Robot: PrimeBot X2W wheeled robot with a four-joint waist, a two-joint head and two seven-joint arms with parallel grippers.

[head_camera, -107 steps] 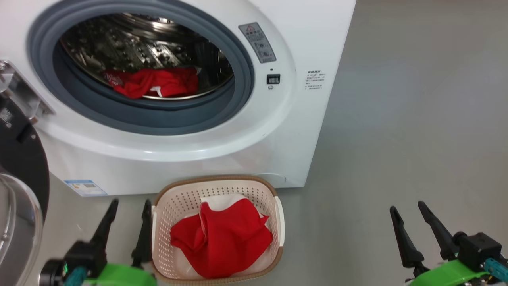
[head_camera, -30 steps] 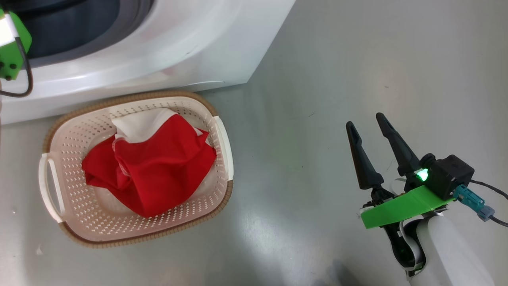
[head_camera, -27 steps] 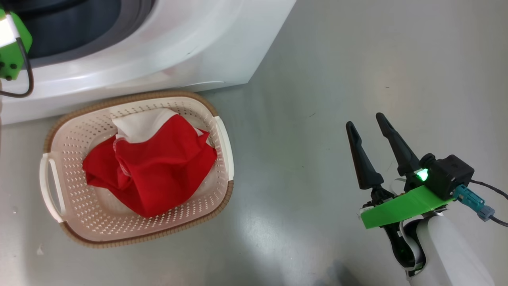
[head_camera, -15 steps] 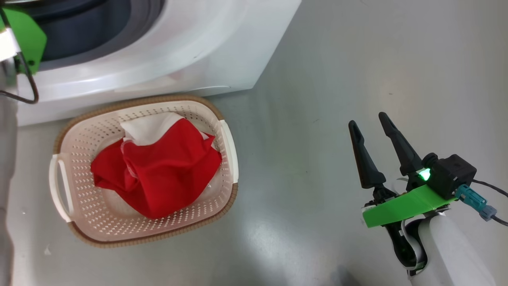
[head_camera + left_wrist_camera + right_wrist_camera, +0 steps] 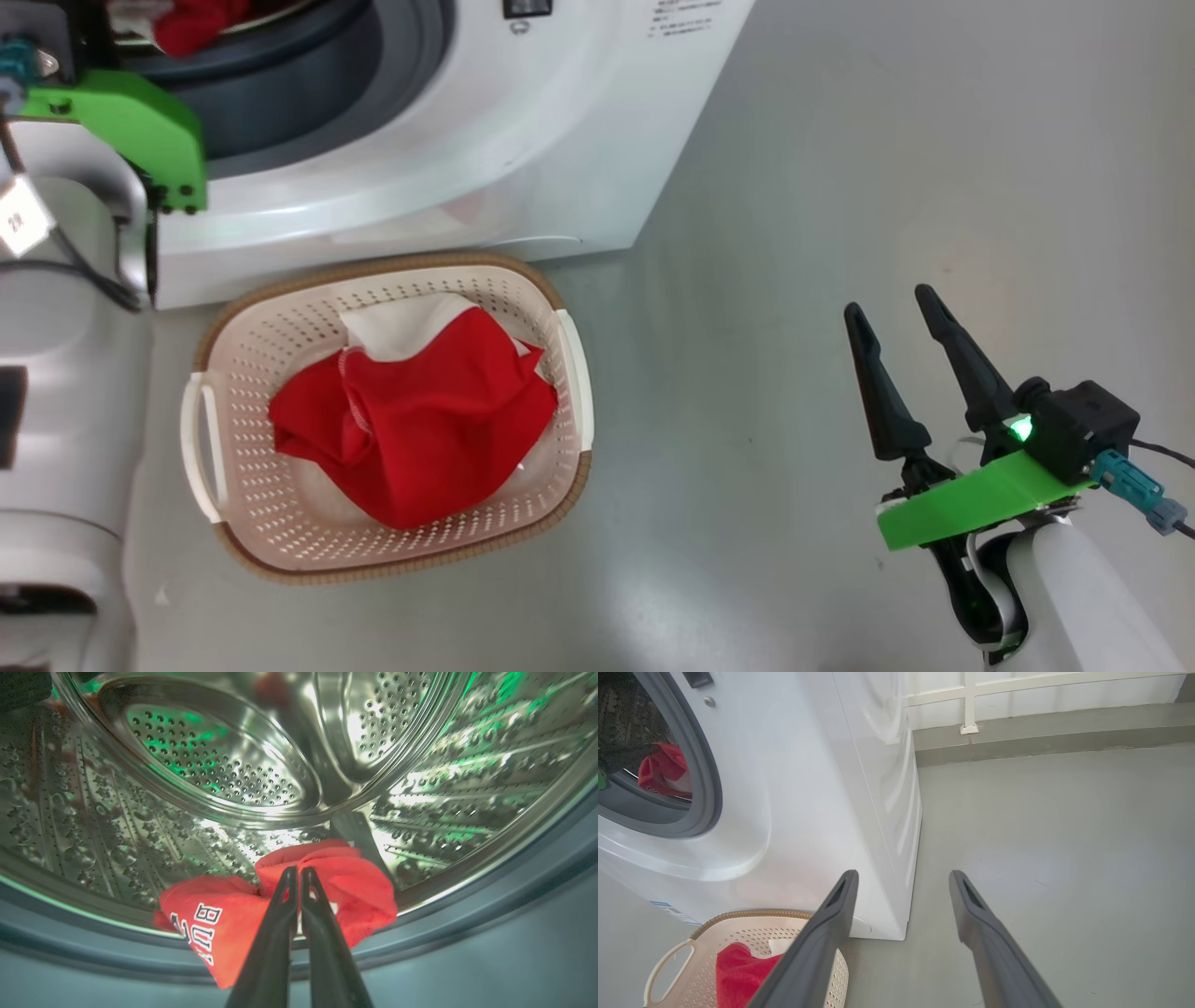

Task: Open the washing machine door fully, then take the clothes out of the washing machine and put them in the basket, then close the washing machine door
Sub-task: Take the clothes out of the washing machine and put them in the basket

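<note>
The washing machine (image 5: 485, 140) stands open, and its door is out of view. Inside the steel drum (image 5: 224, 765) a red jersey with white letters (image 5: 219, 924) lies bunched at the front lip. My left gripper (image 5: 295, 871) is shut on a fold of this cloth. The same garment shows red in the opening (image 5: 663, 770). The cream basket (image 5: 392, 266) sits on the floor before the machine and holds another red and white garment (image 5: 420, 439). Over bare floor to the right of the basket, my right gripper (image 5: 888, 301) is open and holds nothing.
My pale left forearm (image 5: 65, 327) with its green bracket (image 5: 140, 131) rises along the basket's left side into the drum. Grey floor (image 5: 840, 140) stretches right of the machine. A wall base and white railing (image 5: 971, 700) lie behind.
The head camera has shifted, so machine and basket sit lower and further right in that view. My left gripper has closed inside the drum. The right gripper has stayed open.
</note>
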